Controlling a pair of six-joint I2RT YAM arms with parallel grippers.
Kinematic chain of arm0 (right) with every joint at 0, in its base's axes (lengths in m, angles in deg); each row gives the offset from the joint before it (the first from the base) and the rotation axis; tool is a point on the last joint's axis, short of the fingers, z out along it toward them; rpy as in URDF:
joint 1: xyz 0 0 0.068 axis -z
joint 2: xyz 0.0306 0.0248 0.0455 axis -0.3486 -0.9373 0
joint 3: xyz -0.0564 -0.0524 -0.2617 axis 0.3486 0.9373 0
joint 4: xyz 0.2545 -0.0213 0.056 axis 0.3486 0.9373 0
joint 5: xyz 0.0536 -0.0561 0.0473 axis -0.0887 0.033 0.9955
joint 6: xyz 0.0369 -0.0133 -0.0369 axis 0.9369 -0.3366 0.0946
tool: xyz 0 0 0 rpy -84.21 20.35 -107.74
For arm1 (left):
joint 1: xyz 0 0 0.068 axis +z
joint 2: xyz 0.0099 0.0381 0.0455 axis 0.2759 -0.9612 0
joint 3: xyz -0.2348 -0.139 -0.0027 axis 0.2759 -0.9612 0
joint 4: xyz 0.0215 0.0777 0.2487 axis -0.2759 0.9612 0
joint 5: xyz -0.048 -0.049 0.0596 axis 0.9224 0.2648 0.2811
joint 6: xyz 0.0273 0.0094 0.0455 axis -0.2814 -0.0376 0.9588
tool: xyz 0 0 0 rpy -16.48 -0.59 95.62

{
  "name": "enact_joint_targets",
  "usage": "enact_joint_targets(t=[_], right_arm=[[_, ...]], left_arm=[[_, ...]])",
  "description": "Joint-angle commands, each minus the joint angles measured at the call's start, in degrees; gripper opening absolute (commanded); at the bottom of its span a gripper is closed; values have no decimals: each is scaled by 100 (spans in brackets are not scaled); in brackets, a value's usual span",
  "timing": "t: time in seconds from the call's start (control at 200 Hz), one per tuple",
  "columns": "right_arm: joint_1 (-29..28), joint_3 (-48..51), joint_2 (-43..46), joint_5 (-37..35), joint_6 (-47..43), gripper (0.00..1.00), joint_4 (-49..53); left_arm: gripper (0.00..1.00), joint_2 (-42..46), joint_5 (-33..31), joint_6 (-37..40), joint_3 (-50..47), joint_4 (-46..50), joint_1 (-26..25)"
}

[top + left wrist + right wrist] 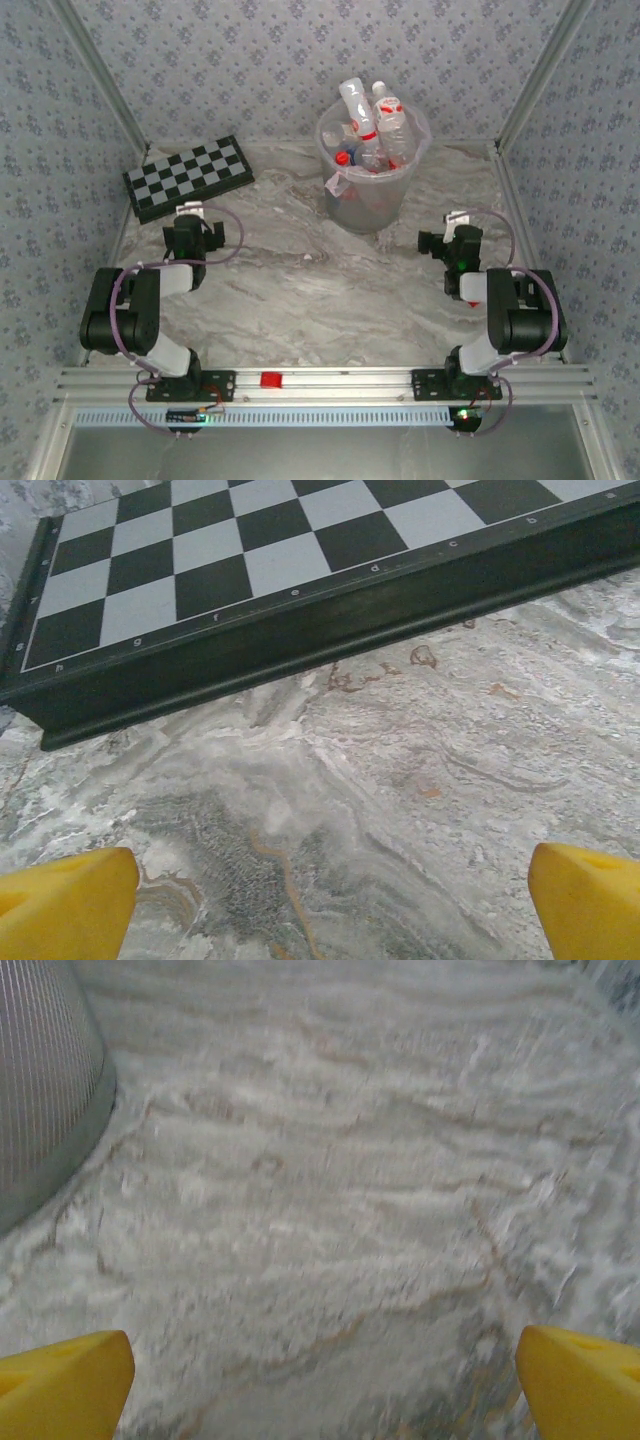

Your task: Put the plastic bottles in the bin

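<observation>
Several clear plastic bottles point(358, 105) with red labels and red, blue or white caps stand packed in the whitish translucent bin point(375, 205) at the back middle of the table. Some necks stick out above its rim. My left gripper point(190, 211) sits low at the left, just in front of the chessboard. It is open, and bare marble lies between its yellow fingertips point(62, 905). My right gripper point(457, 220) sits low at the right, a little right of the bin. It is open too and holds nothing. The bin's ribbed wall point(40, 1090) shows at the left of the right wrist view.
A black-and-white chessboard point(188, 177) lies at the back left, its dark edge point(300, 630) close ahead of the left gripper. Patterned walls close in the table on three sides. A small red piece point(271, 379) sits on the front rail between the arm bases.
</observation>
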Motion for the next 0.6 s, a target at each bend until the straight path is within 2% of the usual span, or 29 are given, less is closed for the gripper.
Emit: enact_joint_targets(t=[0.0, 0.595], right_arm=[[48, 2, 8, 164, 110, 100, -463], [-56, -31, -10, -3, 40, 100, -419]], left_arm=[[100, 2, 342, -53, 120, -70, 130], [100, -4, 417, -69, 146, -25, 169]])
